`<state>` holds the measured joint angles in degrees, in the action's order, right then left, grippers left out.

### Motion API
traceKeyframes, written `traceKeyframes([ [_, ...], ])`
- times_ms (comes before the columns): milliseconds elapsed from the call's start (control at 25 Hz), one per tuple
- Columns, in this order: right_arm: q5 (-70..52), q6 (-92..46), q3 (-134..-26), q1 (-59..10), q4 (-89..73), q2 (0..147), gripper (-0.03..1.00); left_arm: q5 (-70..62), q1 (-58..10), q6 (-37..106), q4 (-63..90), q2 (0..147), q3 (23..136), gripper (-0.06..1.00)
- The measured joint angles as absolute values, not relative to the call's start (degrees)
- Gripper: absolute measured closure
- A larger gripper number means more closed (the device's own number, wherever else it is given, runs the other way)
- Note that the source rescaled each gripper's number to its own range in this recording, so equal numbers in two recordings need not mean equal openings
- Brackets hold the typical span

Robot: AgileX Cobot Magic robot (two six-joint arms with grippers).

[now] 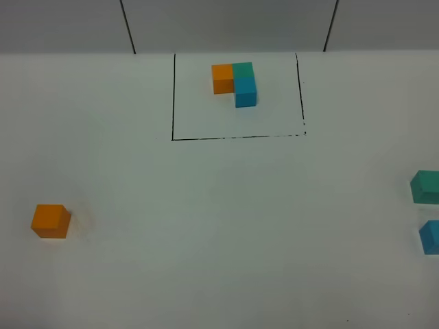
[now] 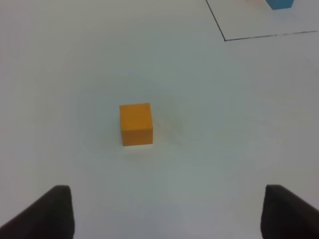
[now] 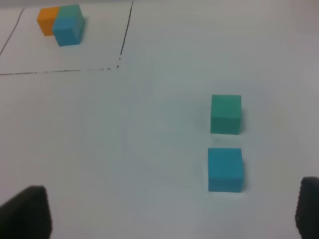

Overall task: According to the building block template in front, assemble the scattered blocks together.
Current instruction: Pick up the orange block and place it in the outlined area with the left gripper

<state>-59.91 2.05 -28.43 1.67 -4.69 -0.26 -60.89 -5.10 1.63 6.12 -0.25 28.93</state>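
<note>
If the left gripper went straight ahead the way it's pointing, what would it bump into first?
Probably the loose orange cube, which lies ahead of the left gripper, between its open jaws and a little off centre. Nothing else is in the way, though depth is hard to judge.

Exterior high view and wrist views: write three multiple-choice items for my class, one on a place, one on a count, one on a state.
1. Where is the loose orange cube? A left part of the table; B right edge; C stacked on another cube.
2. How many cubes form the template? A two; B three; C four.
3. The loose teal cube and loose blue cube are: A stacked; B joined; C apart.
Key: A, it sits alone far left; B, orange, teal and blue joined; C, bare table shows between them.
</note>
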Motion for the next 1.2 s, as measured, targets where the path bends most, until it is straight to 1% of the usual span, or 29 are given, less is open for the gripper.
traceKeyframes([
  [440, -59.91, 2.05, -28.43, 1.67, -4.69, -0.26, -0.03, -60.89, -5.10, 1.63, 5.61, -0.25, 28.93, 0.30],
  [560, -59.91, 2.05, -28.43, 1.67, -4.69, -0.26, -0.03, -60.89, -5.10, 0.90, 3.28, 1.09, 28.93, 0.30],
  [640, -59.91, 2.05, -28.43, 1.67, -4.63, -0.26, -0.03, -60.89, -5.10, -0.97, 0.70, 4.13, 28.89, 0.28],
  [760, -59.91, 2.05, -28.43, 1.67, -4.64, -0.26, -0.03, -60.89, -5.10, -3.63, -3.38, 12.31, 28.89, 0.20],
  [960, -59.91, 2.10, -28.43, 1.67, -4.64, -0.26, -0.03, -57.87, -5.10, -4.35, -4.99, 32.54, 30.82, 0.04],
  [1080, -59.91, 2.27, -28.43, 1.67, -4.64, -0.26, -0.03, -53.70, -5.10, -4.63, -4.99, 44.12, 34.55, 0.00],
  [1200, -59.91, 2.40, -28.43, 1.67, -4.64, -0.26, -0.03, -52.35, -5.10, -5.06, -4.99, 55.44, 39.26, -0.01],
])
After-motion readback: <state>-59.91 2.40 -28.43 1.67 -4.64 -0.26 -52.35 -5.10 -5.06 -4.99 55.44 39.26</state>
